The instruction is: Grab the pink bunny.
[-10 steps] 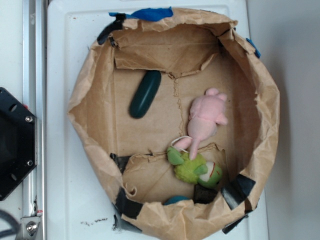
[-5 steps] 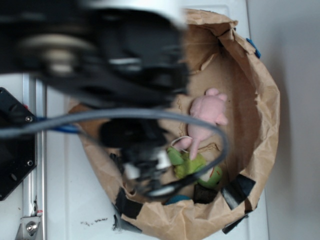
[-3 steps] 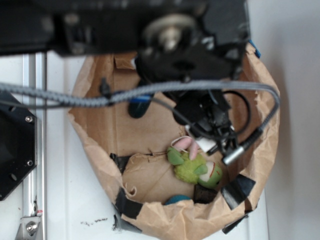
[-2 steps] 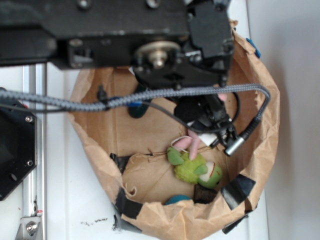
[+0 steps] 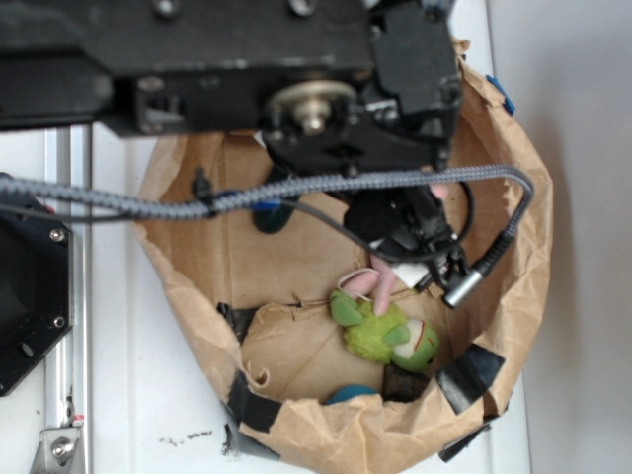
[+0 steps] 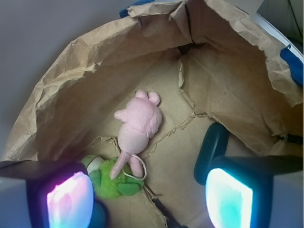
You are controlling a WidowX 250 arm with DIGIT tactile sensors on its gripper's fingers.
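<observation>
The pink bunny [image 6: 137,124] lies flat on the floor of the brown paper bin [image 6: 76,85], its legs draped onto the lime-green plush [image 6: 114,178]. In the exterior view only its legs [image 5: 373,286] show below the black arm, which covers the body. My gripper [image 6: 149,197] hovers above the bin floor, open, with nothing between its glowing pads [image 6: 70,198]. The bunny lies ahead of the jaws and slightly left of their midline, apart from both fingers.
A dark green oblong object [image 6: 211,147] lies just beyond the right finger. The lime-green plush [image 5: 387,336] rests near the bin's front wall [image 5: 375,434]. Crumpled paper walls ring the floor on all sides. A teal thing [image 5: 346,394] peeks out at the bin's front.
The arm swung in from the left over the bin and came to rest above the bunny, covering its body in the exterior view. Nothing has moved in the last 0.4 s.
</observation>
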